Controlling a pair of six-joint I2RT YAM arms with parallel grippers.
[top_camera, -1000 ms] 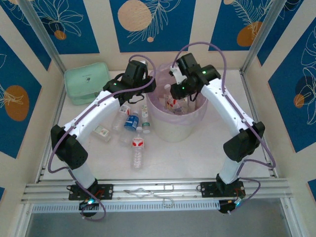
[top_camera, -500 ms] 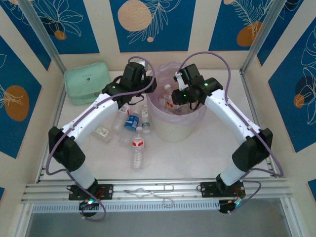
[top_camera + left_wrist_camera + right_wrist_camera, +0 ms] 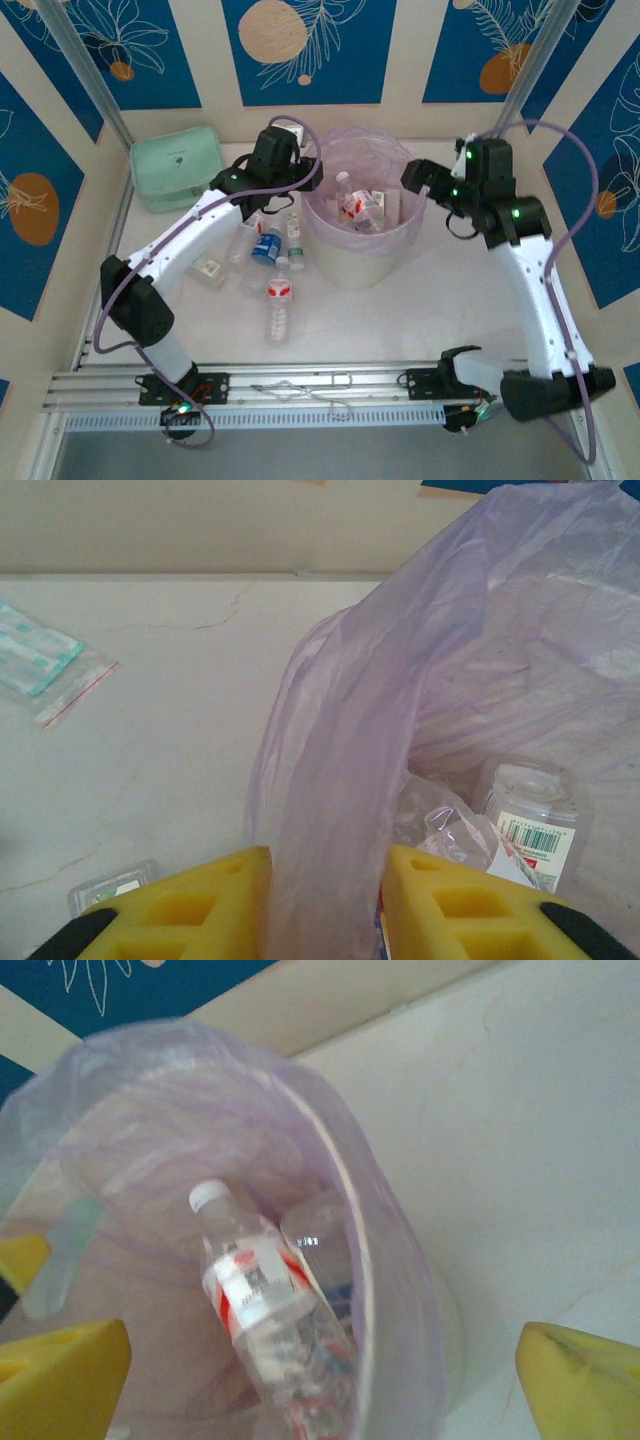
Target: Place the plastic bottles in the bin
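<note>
The bin (image 3: 385,250) is a round white bucket lined with a pink bag, and it stands at mid-table. Several plastic bottles lie inside it, among them a red-labelled one (image 3: 352,204) (image 3: 258,1295). More bottles lie on the table left of it: a blue-labelled one (image 3: 265,245), a green-labelled one (image 3: 294,238) and a red-labelled one (image 3: 280,292). My left gripper (image 3: 305,168) (image 3: 325,885) sits at the bin's left rim, its yellow fingers (image 3: 195,905) pinching a fold of the pink bag (image 3: 340,780). My right gripper (image 3: 413,182) (image 3: 322,1360) hangs wide open by the bin's right rim, holding nothing.
A mint-green plastic box (image 3: 178,168) lies at the back left. A small white packet (image 3: 210,268) rests near the left arm, and a flat sachet (image 3: 40,660) lies on the table left of the bin. A metal rail (image 3: 320,385) runs along the near edge. Walls close in three sides.
My right gripper has opened and swung back to the right, from over the bin to its right rim. My left gripper has stayed at the left rim.
</note>
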